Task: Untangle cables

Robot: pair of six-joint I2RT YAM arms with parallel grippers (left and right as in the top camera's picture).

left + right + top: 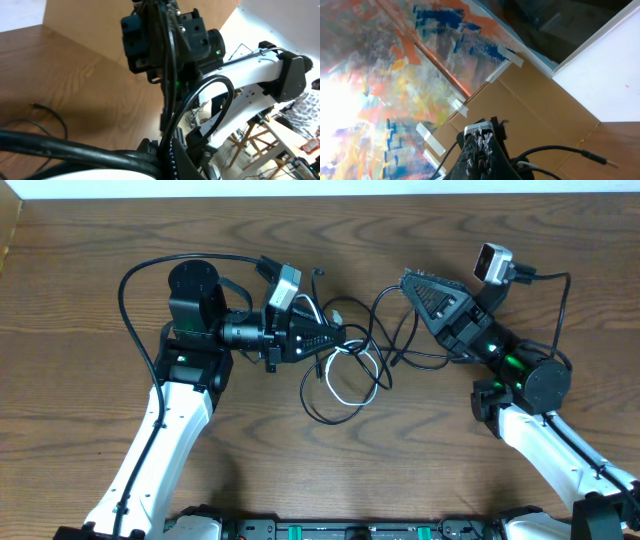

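- Task item: thin, flexible black and white cables (352, 352) hang knotted above the brown wooden surface (300, 470). They sit between the 2 claws, touching the tip of the left claw (338, 337) and trailing off to one side of it.
- Left claw: fingers pressed together. In the left wrist view, 1 black strand rises straight from its tip, so it is judged to be pinching that strand.
- Right claw (406, 281): fingers pressed together. Black and white strands leave from just beside its tip in the right wrist view. It cannot be told whether any strand is trapped between the fingers.
- Loose ends: 1 black cord with a small plug (594, 158) runs out past the right claw. Another plug end (320, 273) lies near the left claw, apart from the main knot.
- Handling, judged: the cords are light and limp. They will not hold a shape and will drag neighbouring loops along when pulled. The smooth jackets may slip through a light pinch.
- Grip point, judged: take 1 strand close to a plug or on a free run outside the knot. Avoid crossings, where 2 strands could be pinched together.
- Risk, judged: pulling the claws apart with loops crossed may tighten the knot instead of opening it.
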